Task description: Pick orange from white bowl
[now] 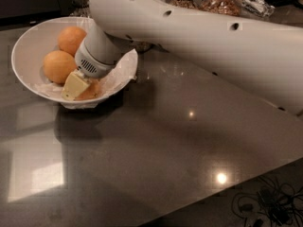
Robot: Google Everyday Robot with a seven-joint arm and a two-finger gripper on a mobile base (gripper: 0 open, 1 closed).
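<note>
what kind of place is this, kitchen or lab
Most likely a kitchen or pantry counter: a dark polished countertop, a white bowl holding oranges, and glass jars of dry food along the back. The pincer is down inside the bowl.

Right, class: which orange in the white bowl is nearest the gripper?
The front orange, at the white bowl's near rim, partly hidden under the gripper; the left orange and back orange sit farther back.
</note>
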